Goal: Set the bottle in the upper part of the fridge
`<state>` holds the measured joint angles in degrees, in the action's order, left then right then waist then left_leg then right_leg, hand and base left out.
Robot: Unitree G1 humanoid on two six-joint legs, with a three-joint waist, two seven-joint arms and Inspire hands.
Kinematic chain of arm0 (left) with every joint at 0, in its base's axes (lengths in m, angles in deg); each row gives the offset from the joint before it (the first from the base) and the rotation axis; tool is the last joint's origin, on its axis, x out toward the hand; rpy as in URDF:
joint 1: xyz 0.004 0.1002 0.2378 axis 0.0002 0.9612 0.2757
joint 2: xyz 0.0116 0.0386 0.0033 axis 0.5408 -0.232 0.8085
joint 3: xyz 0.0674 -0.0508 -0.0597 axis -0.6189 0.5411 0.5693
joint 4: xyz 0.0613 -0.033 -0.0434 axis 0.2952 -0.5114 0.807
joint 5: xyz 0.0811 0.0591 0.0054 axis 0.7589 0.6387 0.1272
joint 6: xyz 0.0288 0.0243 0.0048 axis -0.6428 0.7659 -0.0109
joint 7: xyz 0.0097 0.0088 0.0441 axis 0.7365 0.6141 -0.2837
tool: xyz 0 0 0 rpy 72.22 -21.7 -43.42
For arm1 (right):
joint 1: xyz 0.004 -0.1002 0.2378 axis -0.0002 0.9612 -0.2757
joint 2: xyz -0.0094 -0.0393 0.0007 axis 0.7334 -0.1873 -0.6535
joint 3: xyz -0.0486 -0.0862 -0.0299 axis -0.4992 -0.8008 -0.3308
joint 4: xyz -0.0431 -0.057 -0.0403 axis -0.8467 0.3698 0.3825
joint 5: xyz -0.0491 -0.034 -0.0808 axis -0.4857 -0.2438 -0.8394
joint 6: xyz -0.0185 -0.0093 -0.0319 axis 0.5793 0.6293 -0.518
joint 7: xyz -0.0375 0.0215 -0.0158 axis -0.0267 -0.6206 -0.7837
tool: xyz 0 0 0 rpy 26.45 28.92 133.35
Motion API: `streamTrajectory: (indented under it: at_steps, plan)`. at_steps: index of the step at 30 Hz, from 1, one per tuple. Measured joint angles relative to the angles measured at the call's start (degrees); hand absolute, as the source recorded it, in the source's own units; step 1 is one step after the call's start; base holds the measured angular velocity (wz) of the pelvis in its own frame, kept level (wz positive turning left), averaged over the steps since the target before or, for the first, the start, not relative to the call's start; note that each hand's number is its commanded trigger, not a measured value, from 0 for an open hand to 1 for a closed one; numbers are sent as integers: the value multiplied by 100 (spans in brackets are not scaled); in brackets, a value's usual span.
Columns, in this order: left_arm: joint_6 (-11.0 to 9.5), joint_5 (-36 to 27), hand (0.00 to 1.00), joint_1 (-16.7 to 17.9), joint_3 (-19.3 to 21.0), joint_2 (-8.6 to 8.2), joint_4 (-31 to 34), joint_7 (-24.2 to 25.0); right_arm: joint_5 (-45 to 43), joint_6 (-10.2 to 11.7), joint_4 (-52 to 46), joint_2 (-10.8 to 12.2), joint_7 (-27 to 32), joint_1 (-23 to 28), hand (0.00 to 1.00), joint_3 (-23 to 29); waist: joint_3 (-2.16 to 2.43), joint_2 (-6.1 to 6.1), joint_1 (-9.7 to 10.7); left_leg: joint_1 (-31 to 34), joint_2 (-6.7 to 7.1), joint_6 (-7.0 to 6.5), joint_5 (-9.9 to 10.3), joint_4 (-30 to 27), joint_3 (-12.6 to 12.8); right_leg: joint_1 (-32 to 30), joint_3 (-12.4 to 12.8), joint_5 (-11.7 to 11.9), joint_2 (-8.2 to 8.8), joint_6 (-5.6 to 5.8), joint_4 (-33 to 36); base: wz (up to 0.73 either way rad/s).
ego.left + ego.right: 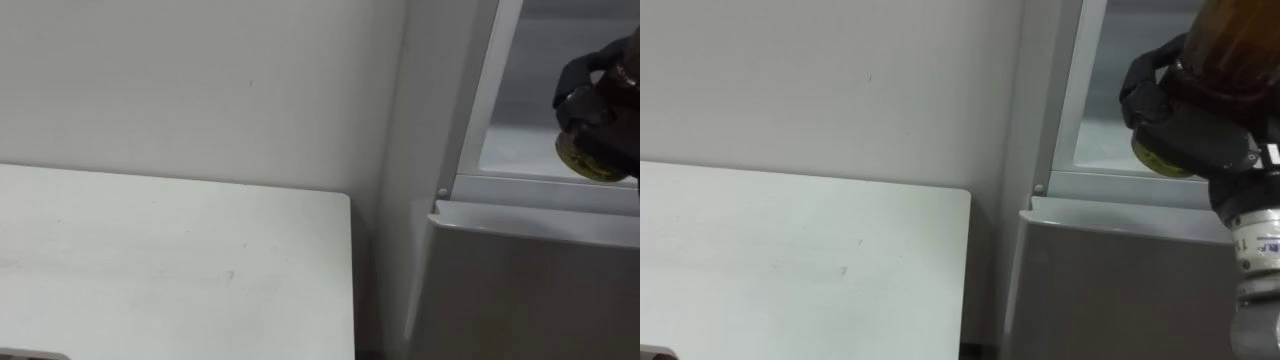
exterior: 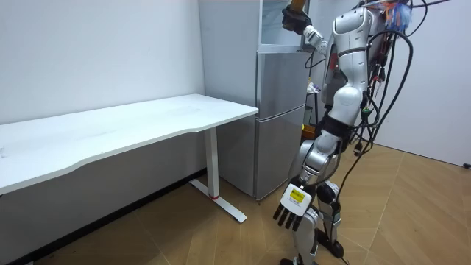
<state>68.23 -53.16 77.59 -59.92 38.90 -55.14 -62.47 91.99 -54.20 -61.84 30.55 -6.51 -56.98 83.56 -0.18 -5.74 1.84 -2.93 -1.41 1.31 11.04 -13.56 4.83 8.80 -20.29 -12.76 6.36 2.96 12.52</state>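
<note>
One bottle held roughly upright.

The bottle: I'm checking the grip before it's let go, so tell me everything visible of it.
The bottle is dark brown and glassy-looking, with a yellowish round end showing below the right hand, whose fingers curl round its middle. It is held in front of the open upper fridge compartment, apparently clear of its floor; its top runs out of the picture.
</note>
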Motion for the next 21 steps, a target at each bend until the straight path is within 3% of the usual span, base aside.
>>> streamTrajectory:
  at_steps: [12, 17, 21]
  plan:
    - [7, 4, 0, 68, 107, -4, 13, 1, -160, -91, 253, -96, -36, 82, 100, 186, 22, -50, -61, 28, -50, 13, 7, -2, 76, -34, 77, 14, -39, -24, -1, -3]
    - [11, 1, 0, 108, 132, -2, 11, 1, -456, -147, 783, -212, -11, 84, 100, 183, 15, -65, -111, 27, -60, 15, 7, -4, 123, -66, 136, 18, -44, -30, 12, -6]
    - [11, -6, 0, 89, 138, 1, 12, 1, -385, -257, 1368, -454, 122, 82, 100, 184, -3, -98, -144, 24, -63, 16, 8, 14, 125, -106, 150, 18, -47, -31, 12, 0]
